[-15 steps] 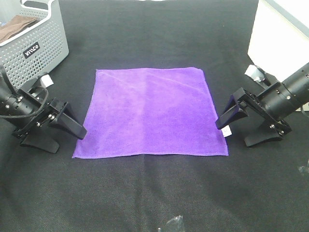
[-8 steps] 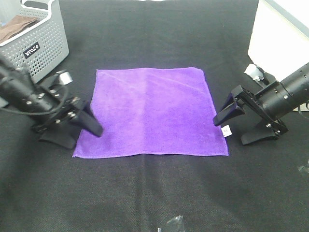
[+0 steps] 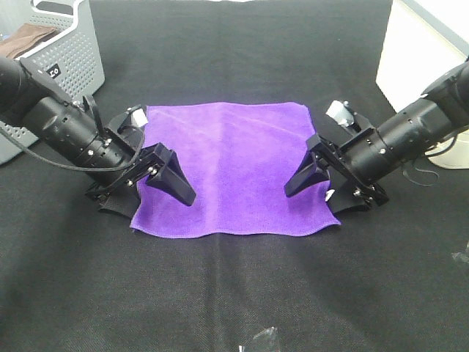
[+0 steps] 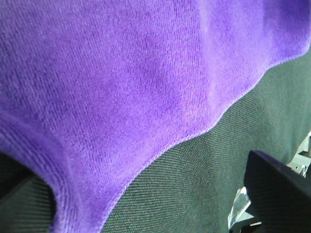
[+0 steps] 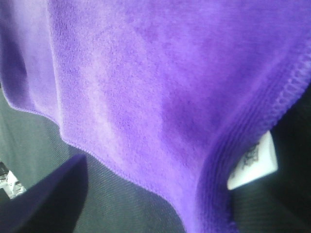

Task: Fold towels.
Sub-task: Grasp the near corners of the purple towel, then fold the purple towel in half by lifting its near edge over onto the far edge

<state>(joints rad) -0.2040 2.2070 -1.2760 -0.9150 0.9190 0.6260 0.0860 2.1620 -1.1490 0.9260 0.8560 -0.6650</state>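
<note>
The purple towel (image 3: 234, 165) lies flat on the black table (image 3: 234, 286), its near edge now wavy. My left gripper (image 3: 163, 204) is open and straddles the towel's near left corner, with one finger (image 3: 172, 182) on top of the cloth. My right gripper (image 3: 314, 198) is open and straddles the near right corner, with one finger (image 3: 302, 177) on the cloth. The left wrist view shows the towel's hem (image 4: 146, 165) between the open fingers (image 4: 277, 189). The right wrist view shows the hem and the white tag (image 5: 252, 162) beside a finger (image 5: 48, 194).
A grey perforated basket (image 3: 69, 55) with a brown cloth (image 3: 26, 37) in it stands at the back left. A white box (image 3: 421, 44) stands at the back right. A small clear object (image 3: 260, 339) lies at the front edge.
Both grippers have moved inward from beside the towel onto its near corners. The near corners have been pushed in, and the front edge has gone wavy.
</note>
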